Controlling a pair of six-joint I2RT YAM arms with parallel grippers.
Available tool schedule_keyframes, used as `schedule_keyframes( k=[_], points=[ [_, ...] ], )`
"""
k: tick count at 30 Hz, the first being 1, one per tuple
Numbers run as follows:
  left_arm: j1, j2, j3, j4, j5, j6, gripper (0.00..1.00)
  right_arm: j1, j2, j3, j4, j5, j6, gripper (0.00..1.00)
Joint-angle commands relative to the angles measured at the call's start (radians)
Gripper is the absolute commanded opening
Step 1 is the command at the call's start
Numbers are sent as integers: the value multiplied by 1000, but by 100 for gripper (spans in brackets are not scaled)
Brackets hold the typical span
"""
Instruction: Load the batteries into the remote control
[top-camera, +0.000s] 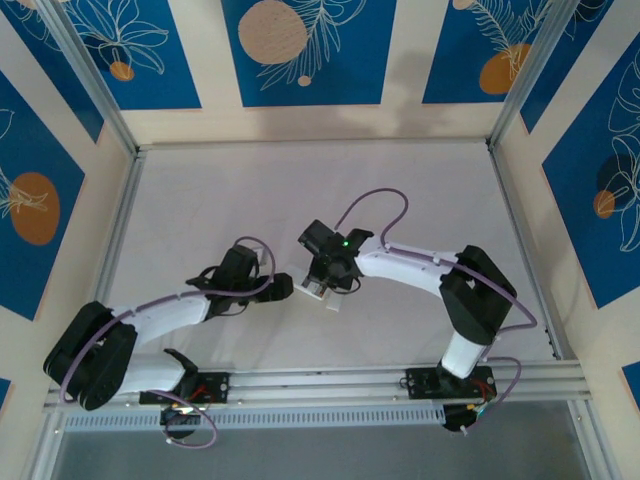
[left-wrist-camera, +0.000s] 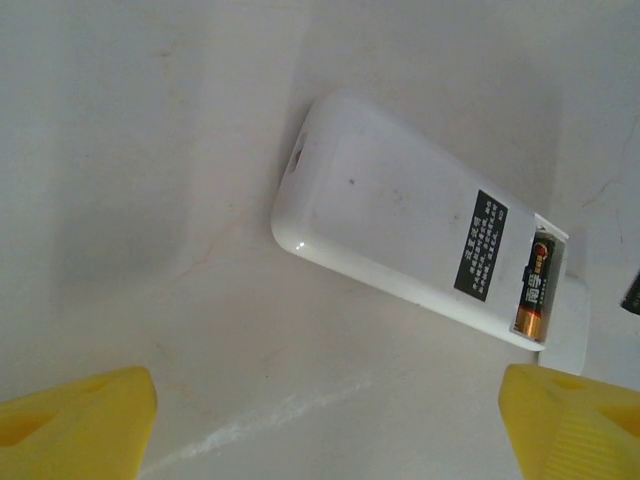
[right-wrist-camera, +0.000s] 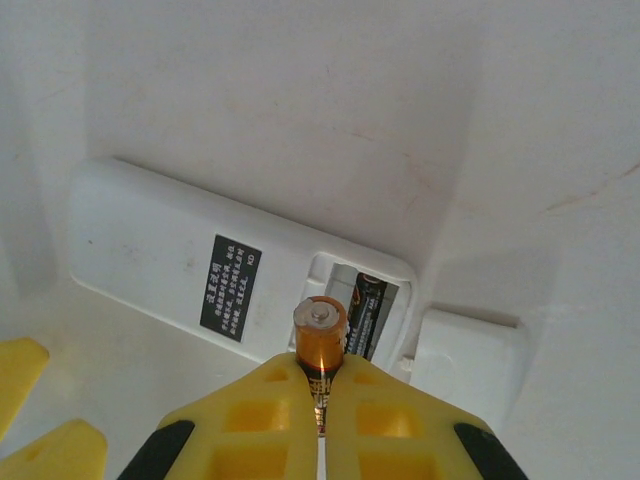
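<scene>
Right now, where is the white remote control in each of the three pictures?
Top external: remote control near centre, slightly low.
Left wrist: remote control centre-right, lying diagonally.
Right wrist: remote control left of centre.
Shared landmark, wrist views: its black label.

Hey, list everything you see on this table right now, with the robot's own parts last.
flat white rectangular remote control: one, white with a black label, lying back-up on the table, battery bay open.
small dark cylindrical batteries with gold ends: two; one gripped over the bay, one seated in the bay.
small loose white plastic cover: one, white, beside the remote's bay end.
table: one, white, under everything.
wall panels: several, blue and cream, around the table.
left gripper: one, yellow fingers, open, near the remote.
right gripper: one, yellow fingers, shut on a battery.
</scene>
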Motion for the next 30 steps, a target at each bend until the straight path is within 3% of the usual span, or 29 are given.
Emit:
schedule_keyframes(
  k=[1, 3, 9, 17, 23, 30],
  points=[
    [9, -21, -32, 50, 48, -57, 87, 10, 21, 11, 37, 33, -17, 8],
    [9, -22, -50, 75, 67, -75, 83, 12, 28, 0, 56, 31, -24, 8],
    [8, -1, -100, 191, 129, -144, 57, 9, 48, -22, 87, 38, -40, 8],
    [-36, 141, -122, 408, 189, -238, 1, 9, 52, -48, 100, 41, -35, 8],
    [-82, 240, -124, 518, 177, -298, 0, 10, 51, -61, 99, 44, -37, 8],
    [-118, 258, -131, 536, 150, -316, 0, 17, 56, -78, 108, 49, -31, 7]
  ],
)
